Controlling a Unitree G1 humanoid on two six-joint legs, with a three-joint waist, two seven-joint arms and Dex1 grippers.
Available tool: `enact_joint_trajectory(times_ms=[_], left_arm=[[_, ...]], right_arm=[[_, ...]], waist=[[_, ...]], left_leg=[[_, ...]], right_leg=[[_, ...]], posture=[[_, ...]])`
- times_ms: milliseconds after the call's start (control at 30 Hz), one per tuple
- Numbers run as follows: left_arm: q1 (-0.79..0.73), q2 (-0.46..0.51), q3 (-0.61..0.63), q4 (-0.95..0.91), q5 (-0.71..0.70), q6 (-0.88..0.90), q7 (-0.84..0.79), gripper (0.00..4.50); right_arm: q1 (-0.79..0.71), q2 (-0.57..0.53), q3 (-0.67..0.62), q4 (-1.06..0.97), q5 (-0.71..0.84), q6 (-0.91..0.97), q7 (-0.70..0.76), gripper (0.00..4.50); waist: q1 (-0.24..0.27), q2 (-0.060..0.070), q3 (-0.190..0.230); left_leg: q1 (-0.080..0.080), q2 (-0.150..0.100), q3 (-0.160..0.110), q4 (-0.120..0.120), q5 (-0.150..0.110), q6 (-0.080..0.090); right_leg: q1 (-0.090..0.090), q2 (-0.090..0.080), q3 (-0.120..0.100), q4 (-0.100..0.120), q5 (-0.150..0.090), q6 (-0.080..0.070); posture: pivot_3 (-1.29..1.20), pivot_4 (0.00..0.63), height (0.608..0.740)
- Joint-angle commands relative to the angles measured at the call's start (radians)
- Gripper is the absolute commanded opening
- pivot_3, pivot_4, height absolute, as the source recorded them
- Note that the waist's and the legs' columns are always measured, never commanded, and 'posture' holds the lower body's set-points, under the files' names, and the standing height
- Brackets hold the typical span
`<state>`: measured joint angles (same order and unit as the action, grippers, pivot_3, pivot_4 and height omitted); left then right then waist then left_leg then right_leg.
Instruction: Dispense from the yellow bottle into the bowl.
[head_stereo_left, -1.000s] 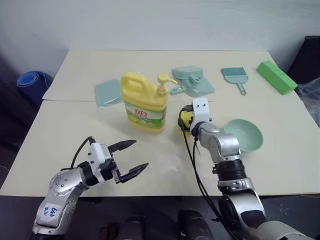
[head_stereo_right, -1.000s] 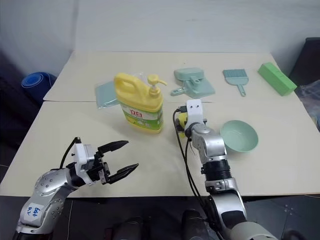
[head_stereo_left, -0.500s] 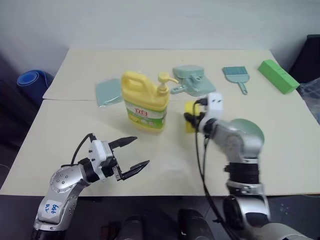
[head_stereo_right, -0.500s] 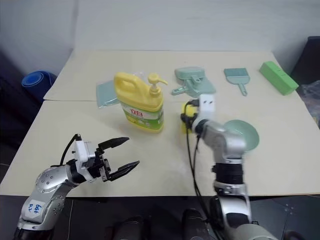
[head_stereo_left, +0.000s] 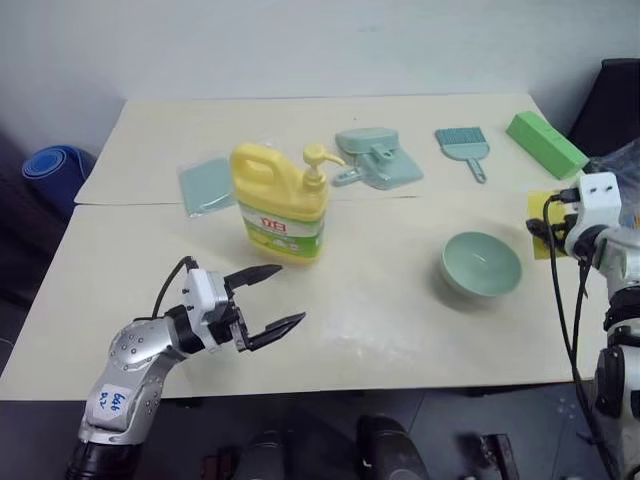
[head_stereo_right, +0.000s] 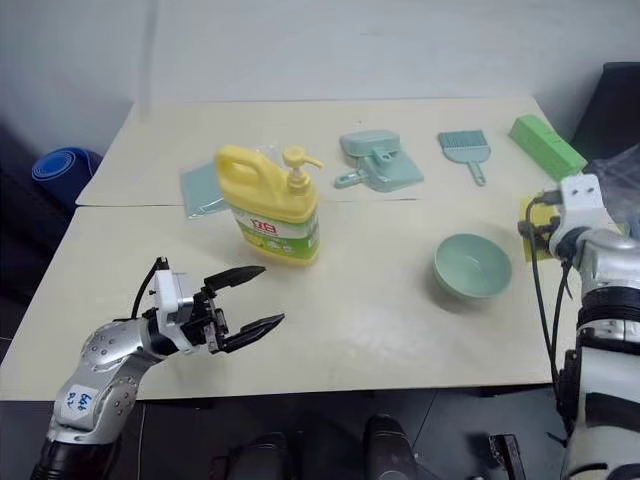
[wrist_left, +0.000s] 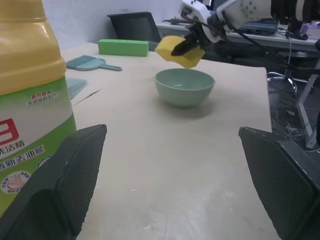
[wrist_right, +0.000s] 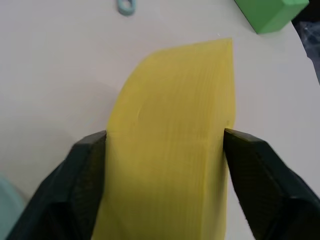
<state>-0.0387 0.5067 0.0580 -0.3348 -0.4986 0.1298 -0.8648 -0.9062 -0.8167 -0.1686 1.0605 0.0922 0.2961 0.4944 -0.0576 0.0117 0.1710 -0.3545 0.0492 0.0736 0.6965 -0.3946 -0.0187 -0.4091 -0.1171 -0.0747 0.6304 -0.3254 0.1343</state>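
bottle: the big yellow plastic jug with pump top and green-white label (head_stereo_left: 280, 205) stands upright mid-table, nobody touching it

bowl: small pale mint-green round bowl (head_stereo_left: 481, 265) sits well apart from the jug, off to its right, looks empty

left gripper (head_stereo_left: 268, 302): fingers spread wide, hovering low just in front of the jug, holding nothing

right gripper (wrist_right: 165, 145): pinching a small yellow sponge (wrist_right: 170, 145) out past the bowl near the table's right edge

risk: pump spout isn't over the bowl, so pressing now probably squirts soap on the table

risk 2: a one-sided push could tip or slide the jug, since the other hand's busy with the sponge
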Motion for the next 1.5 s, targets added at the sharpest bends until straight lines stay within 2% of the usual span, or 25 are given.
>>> enact_joint_trajectory(times_ms=[33,200,300,400,500,567,700,833,933,1067,1167,1200,1300,1333,1433,1500], left_arm=[[-0.007,-0.003,0.004,-0.004,-0.004,-0.013,-0.006,4.5],[0.0,-0.004,-0.003,-0.004,-0.005,-0.006,-0.012,4.5],[-0.001,-0.003,-0.008,-0.001,-0.004,-0.007,-0.019,4.5],[-0.01,-0.002,-0.01,0.011,-0.002,-0.008,-0.024,4.5],[-0.018,0.003,-0.012,0.023,-0.002,-0.01,-0.033,4.5],[-0.022,0.007,-0.015,0.026,-0.002,-0.007,-0.039,4.5],[-0.029,0.012,-0.015,0.025,-0.005,0.0,-0.045,4.5],[-0.03,0.019,-0.01,0.02,-0.007,0.007,-0.048,4.5],[-0.029,0.022,-0.006,0.011,-0.007,0.01,-0.044,4.5],[-0.027,0.027,0.004,-0.006,-0.009,0.016,-0.032,4.5],[-0.029,0.03,0.027,-0.013,-0.015,0.02,-0.016,4.5],[-0.031,0.03,0.035,-0.013,-0.02,0.022,-0.009,4.5],[-0.041,0.032,0.055,-0.011,-0.028,0.028,0.001,4.5],[-0.045,0.033,0.061,-0.01,-0.031,0.03,0.003,4.5],[-0.065,0.035,0.082,-0.01,-0.05,0.049,0.01,4.5],[-0.106,0.039,0.119,-0.024,-0.115,0.099,0.026,4.5]], right_arm=[[-0.059,-0.075,-0.017,0.059,-0.015,-0.144,0.052,4.45],[0.002,-0.135,-0.005,-0.02,-0.016,-0.239,0.174,4.45],[0.142,-0.121,-0.041,-0.251,0.09,-0.161,0.341,4.45],[0.413,-0.095,-0.056,-0.657,0.19,-0.06,0.418,4.45],[0.613,-0.037,-0.073,-0.952,0.237,0.041,0.367,4.45],[0.694,0.033,-0.069,-1.041,0.222,0.054,0.282,4.45],[0.746,0.123,-0.041,-1.084,0.191,0.074,0.196,4.45],[0.719,0.182,-0.004,-1.036,0.161,0.085,0.143,4.45],[0.686,0.209,0.0,-0.969,0.143,0.088,0.102,3.89],[0.674,0.213,0.011,-0.954,0.126,0.087,0.096,2.54],[0.671,0.225,0.023,-0.988,0.121,0.103,0.084,1.37],[0.671,0.226,0.028,-1.004,0.118,0.111,0.083,1.2],[0.669,0.214,0.045,-1.051,0.111,0.13,0.093,0.2],[0.667,0.208,0.05,-1.068,0.108,0.137,0.098,0.02],[0.651,0.18,0.063,-1.112,0.111,0.155,0.135,0.02],[0.617,0.145,0.084,-1.162,0.122,0.182,0.183,0.02]], waist=[[-0.001,0.0,0.0],[0.006,0.0,0.0],[0.015,0.0,0.0],[0.03,0.0,0.0],[0.039,0.0,0.0],[0.045,-0.001,0.0],[0.057,-0.001,0.0],[0.056,-0.001,0.0],[0.055,-0.001,0.0],[0.055,-0.001,0.0],[0.053,-0.001,0.0],[0.053,-0.001,0.0],[0.053,-0.001,-0.001],[0.053,-0.002,-0.001],[0.056,-0.002,-0.001],[0.057,-0.003,-0.001]], left_leg=[[0.0,0.0,0.0,0.0,0.0,0.0],[-0.001,0.0,-0.002,0.001,0.0,0.0],[-0.001,0.0,-0.003,0.002,0.0,0.0],[-0.001,0.001,-0.004,0.003,0.0,0.0],[-0.001,0.001,-0.005,0.003,0.0,0.0],[-0.001,0.0,-0.004,0.003,0.0,0.0],[-0.001,-0.001,-0.003,0.005,0.0,0.0],[-0.001,-0.001,-0.003,0.005,0.0,0.0],[0.0,-0.001,-0.003,0.004,0.0,0.0],[0.0,-0.001,-0.004,0.004,0.0,0.0],[0.0,-0.001,-0.004,0.004,0.0,0.0],[0.0,-0.001,-0.004,0.004,0.0,0.0],[0.0,0.0,-0.004,0.004,0.0,0.0],[0.0,0.0,-0.004,0.004,0.0,0.0],[0.0,0.0,-0.004,0.004,0.0,0.0],[0.0,0.0,-0.004,0.004,0.0,0.0]], right_leg=[[0.0,0.0,0.0,0.0,0.0,0.0],[0.001,0.0,-0.001,-0.001,0.0,0.001],[0.002,0.0,-0.001,-0.001,0.001,0.001],[0.002,0.0,-0.002,0.0,0.001,0.001],[0.002,0.0,-0.003,0.001,0.001,0.001],[0.002,0.0,-0.002,0.0,0.001,0.002],[0.003,0.0,-0.001,-0.001,0.001,0.002],[0.003,0.0,-0.001,-0.001,0.001,0.002],[0.003,0.0,-0.001,-0.001,0.001,0.002],[0.003,0.0,-0.001,-0.001,0.001,0.002],[0.003,0.0,-0.001,-0.001,0.001,0.002],[0.003,0.0,-0.001,-0.001,0.001,0.002],[0.003,0.0,-0.001,-0.001,0.001,0.002],[0.003,0.0,-0.001,0.0,0.001,0.002],[0.003,0.001,-0.002,0.0,0.001,0.002],[0.003,0.0,-0.002,0.0,0.001,0.002]], posture=[[0.0,0.15,0.74],[0.0,0.15,0.74],[0.0,0.15,0.74],[0.0,0.15,0.74],[0.0,0.15,0.74],[0.0,0.15,0.74],[0.0,0.15,0.74],[0.0,0.15,0.74],[0.0,0.15,0.74],[0.0,0.15,0.74],[0.0,0.15,0.74],[0.0,0.15,0.74],[0.0,0.15,0.74],[0.0,0.15,0.74],[0.0,0.15,0.74],[0.0,0.15,0.74]])
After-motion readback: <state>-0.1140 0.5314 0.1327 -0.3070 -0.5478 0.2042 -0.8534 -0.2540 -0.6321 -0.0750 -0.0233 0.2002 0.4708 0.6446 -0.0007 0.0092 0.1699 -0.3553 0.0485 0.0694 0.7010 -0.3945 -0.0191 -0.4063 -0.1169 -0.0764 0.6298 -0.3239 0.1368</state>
